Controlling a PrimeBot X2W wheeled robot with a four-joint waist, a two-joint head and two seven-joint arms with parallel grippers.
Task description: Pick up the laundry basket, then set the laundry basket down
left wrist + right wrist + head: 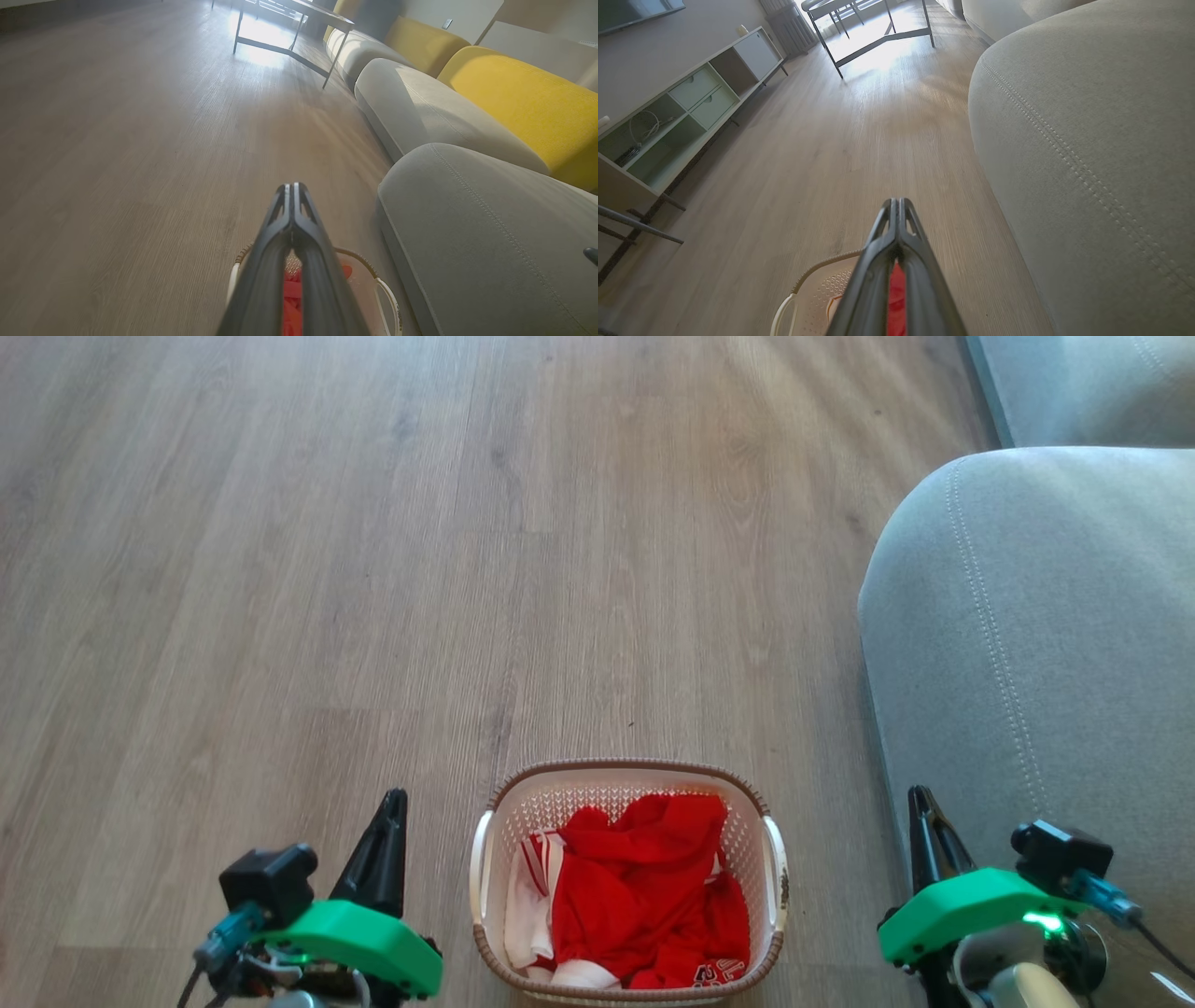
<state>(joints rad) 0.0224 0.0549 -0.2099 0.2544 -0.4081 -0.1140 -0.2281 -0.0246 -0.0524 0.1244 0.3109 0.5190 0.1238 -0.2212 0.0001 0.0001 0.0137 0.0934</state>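
Note:
The laundry basket is white perforated plastic with a brown woven-look rim and stands on the wooden floor at the bottom centre of the head view. Red and white clothes lie inside it. A white handle runs along its left side and another along its right. My left gripper hovers left of the basket, apart from it, fingers pressed together and empty. My right gripper hovers right of it, also shut and empty. Each wrist view shows shut fingertips above the basket.
A grey sofa arm stands close on the right, just behind my right gripper. The sofa runs on with yellow back cushions. A metal-legged table stands far ahead and a low media cabinet lines the left wall.

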